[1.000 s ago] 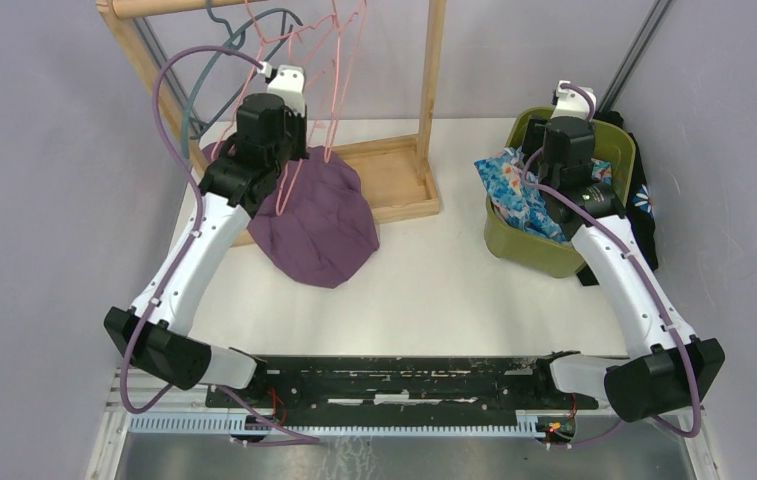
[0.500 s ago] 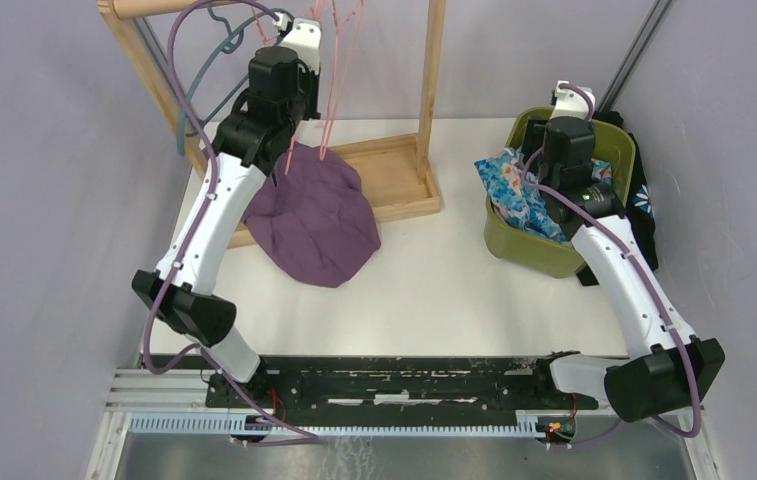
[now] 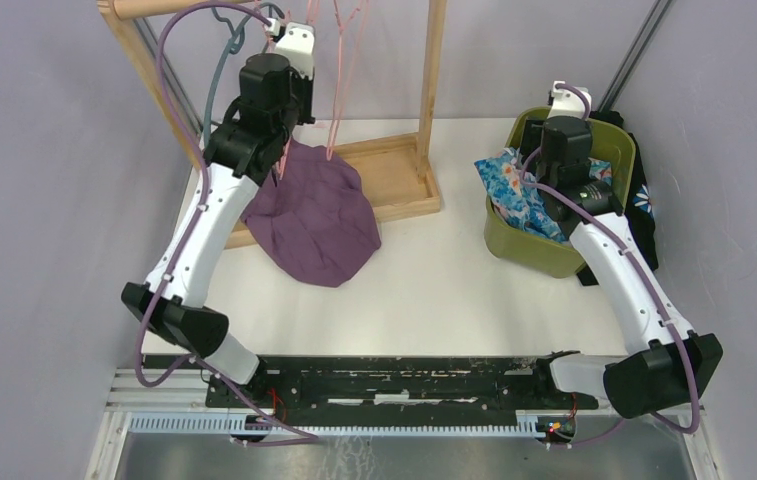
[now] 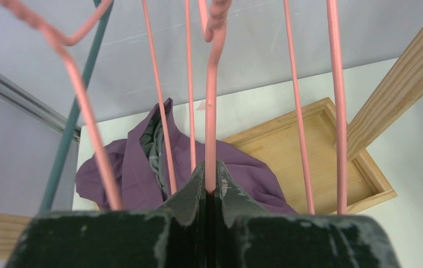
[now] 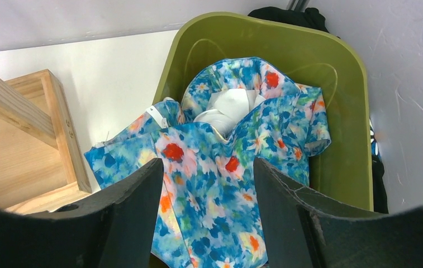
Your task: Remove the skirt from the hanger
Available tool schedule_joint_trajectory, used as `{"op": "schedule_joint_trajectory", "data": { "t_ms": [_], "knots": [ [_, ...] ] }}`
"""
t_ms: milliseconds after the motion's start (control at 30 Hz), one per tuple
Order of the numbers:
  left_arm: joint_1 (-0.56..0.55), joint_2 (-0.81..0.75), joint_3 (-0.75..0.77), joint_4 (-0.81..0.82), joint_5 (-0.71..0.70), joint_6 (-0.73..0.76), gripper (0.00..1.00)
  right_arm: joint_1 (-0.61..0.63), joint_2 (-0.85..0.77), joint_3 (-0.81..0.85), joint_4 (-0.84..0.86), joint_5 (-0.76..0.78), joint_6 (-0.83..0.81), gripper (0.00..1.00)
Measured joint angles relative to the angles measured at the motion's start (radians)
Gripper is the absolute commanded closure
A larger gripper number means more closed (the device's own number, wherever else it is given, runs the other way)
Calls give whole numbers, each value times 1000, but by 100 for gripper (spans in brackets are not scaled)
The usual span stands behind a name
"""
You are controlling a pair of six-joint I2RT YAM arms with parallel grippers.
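The purple skirt [image 3: 316, 215] lies crumpled on the table against the wooden rack base, with no hanger in it; it also shows in the left wrist view [image 4: 136, 167]. My left gripper [image 4: 210, 181] is shut on the neck of a pink wire hanger [image 4: 212, 111], held high near the rack's top rail [image 3: 154, 6]. In the top view the left gripper [image 3: 289, 50] is up among the pink hangers [image 3: 339, 60]. My right gripper [image 5: 208, 192] is open and empty, hovering over the floral garment [image 5: 226, 167] in the green bin [image 3: 564, 255].
A wooden clothes rack [image 3: 432, 90] with a tray-like base [image 3: 399, 185] stands at the back left. A teal hanger [image 3: 216, 70] hangs beside the pink ones. Dark clothing [image 3: 644, 215] lies behind the green bin at the right wall.
My left arm has risen and moved back toward the top rail, carrying the pink hanger up and away from the skirt. The skirt stays on the table. The right arm has not moved.
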Motion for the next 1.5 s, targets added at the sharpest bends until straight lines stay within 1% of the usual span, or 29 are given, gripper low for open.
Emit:
{"op": "schedule_joint_trajectory", "data": {
  "t_ms": [133,267,333,500,767,1233,1267,1367,1400,1433,1500],
  "knots": [
    [0,-70,-37,20,-5,0,97,1,3,0,0,-2,1,34],
    [0,-116,-35,50,-6,0,97,1,4,0,0,-3,1,34],
    [0,-114,-15,56,-5,0,97,1,5,0,0,-3,1,34],
    [0,-45,48,67,-4,0,97,1,5,0,0,-3,1,34],
    [0,118,120,70,0,0,97,1,5,0,0,-3,0,34],
    [20,166,148,51,-9,0,97,2,6,-25,6,-3,0,34],
    [23,177,163,43,-9,-1,95,1,6,-26,7,-3,0,34],
    [29,212,203,40,-8,-1,86,2,6,-27,7,-3,0,34],
    [30,218,207,42,-8,-1,80,1,7,-27,7,-3,0,34],
    [31,221,208,42,-8,-1,70,1,7,-27,7,-3,0,34],
    [31,222,201,40,-9,-1,61,2,7,-27,7,-3,0,34]
  ]
}}
